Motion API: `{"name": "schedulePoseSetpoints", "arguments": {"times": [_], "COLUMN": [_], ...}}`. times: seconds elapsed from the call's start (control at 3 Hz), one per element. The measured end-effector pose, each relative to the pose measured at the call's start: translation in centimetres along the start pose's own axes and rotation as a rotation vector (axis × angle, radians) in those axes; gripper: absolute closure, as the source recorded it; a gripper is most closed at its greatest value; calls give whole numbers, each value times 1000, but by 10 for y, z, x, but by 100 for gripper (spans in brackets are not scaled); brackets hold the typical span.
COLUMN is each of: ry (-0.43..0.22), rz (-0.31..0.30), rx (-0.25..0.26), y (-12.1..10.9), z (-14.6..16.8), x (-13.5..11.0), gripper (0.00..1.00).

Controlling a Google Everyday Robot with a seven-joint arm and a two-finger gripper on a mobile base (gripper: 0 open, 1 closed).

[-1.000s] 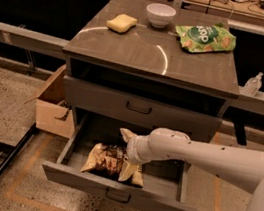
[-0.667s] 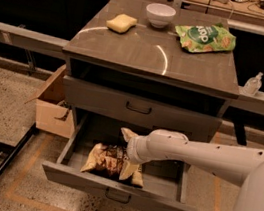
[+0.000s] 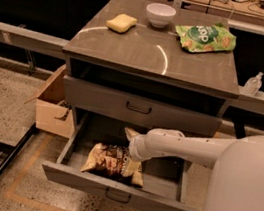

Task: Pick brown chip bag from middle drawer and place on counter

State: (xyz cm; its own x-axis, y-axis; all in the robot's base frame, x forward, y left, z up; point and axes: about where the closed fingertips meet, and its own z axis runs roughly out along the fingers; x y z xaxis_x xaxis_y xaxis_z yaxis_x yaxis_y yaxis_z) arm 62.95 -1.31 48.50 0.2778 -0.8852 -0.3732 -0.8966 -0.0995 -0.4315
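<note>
Our tool [image 3: 132, 150] is down in the open middle drawer [image 3: 117, 195], lower centre of the frame, at the right end of the brown chip bag [image 3: 108, 160]. The bag's long axis runs left from the tool. The tool is open.

The robot's smooth white tubular arm [image 3: 185, 146] is matte and jointed, swelling into a rounded, bulbous wrist at its end. On the right it joins a broad pale-grey rounded body shell [image 3: 245, 198], plain and matte, with no visible markings. The hand [image 3: 133, 150], at the wrist's tip, sits inside the wide shallow grey metal drawer [image 3: 116, 195], and little of it shows.
</note>
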Motion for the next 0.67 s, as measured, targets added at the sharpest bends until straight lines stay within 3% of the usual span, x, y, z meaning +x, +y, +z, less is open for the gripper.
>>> {"name": "schedulePoseSetpoints", "arguments": {"times": [0.67], "ry": [19], "rz": [-9], "rx": [-67], "y": [2], "z": [53], "x": [17], "gripper": [0]}}
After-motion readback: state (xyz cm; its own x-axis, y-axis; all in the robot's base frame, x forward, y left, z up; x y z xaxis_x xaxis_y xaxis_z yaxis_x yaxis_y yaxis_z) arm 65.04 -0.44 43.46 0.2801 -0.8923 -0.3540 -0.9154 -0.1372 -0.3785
